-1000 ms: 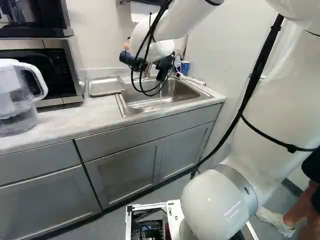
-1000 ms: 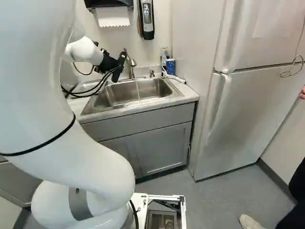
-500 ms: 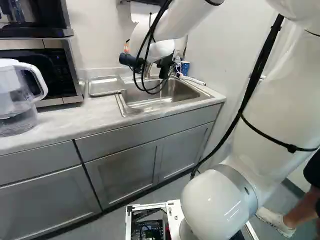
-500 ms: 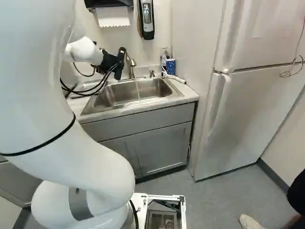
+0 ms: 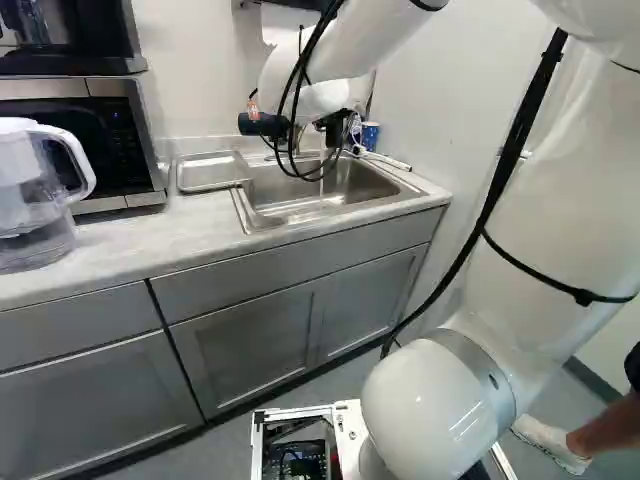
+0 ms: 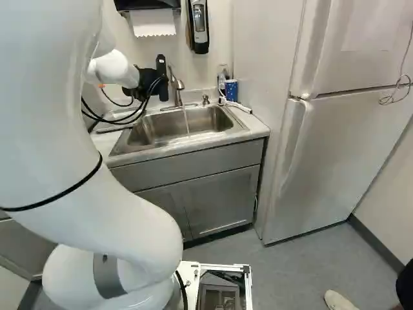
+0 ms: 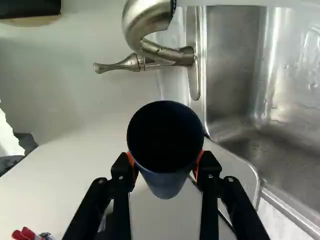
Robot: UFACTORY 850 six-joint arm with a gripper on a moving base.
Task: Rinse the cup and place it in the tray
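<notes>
The gripper (image 6: 162, 77) has the cup (image 7: 165, 145) pinched between its orange pads (image 7: 198, 164), one on each side, its jaws parted by the cup's width; the cup's dark mouth shows in the wrist view, near the faucet (image 6: 176, 85); a thin stream of water (image 6: 186, 121) falls from the faucet into the sink (image 6: 205, 117); the tray (image 5: 208, 173) lies beside the sink, on the microwave (image 5: 100, 135) side.

Bright, soft light.
The sink (image 7: 273, 45) shines in streaks, little white shiny spots sit on the arm (image 5: 430, 405), and the wall (image 7: 30, 80) has a faint shadow.
</notes>
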